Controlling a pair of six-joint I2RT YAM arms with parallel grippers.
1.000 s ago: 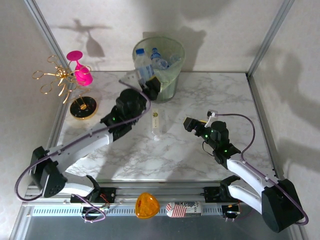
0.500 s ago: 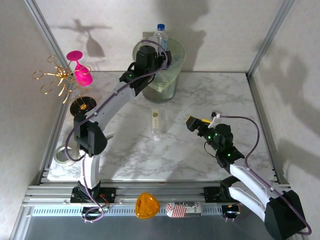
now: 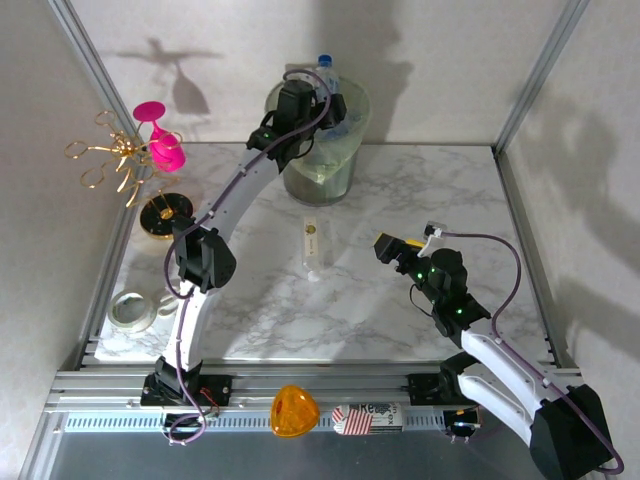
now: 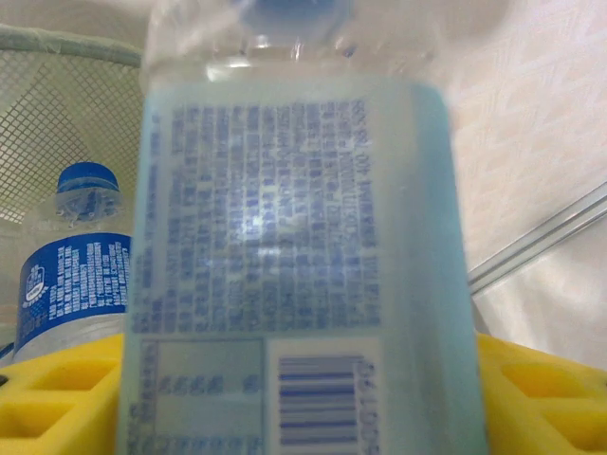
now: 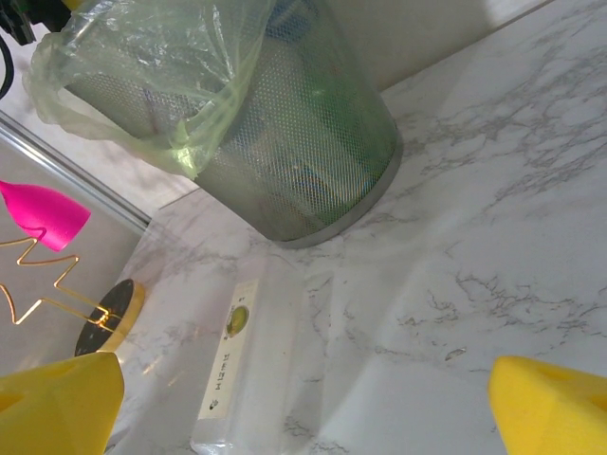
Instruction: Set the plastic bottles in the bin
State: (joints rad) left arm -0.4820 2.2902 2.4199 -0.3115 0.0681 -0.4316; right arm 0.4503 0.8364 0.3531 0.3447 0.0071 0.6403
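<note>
One bin (image 3: 325, 160) noted at the table's far edge. One blue-labelled bottle (image 4: 294, 246) is seen between the left hand (image 3: 320, 100) fingers, grip undeterminable. One pale bottle (image 3: 312, 245) is laid mid-table. The right hand (image 3: 385, 246) is held wide, empty.

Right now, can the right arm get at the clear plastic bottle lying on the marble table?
Probably yes. The open right gripper faces the clear plastic bottle across the bare marble table, and the left gripper is far off, above the round green bin.
</note>
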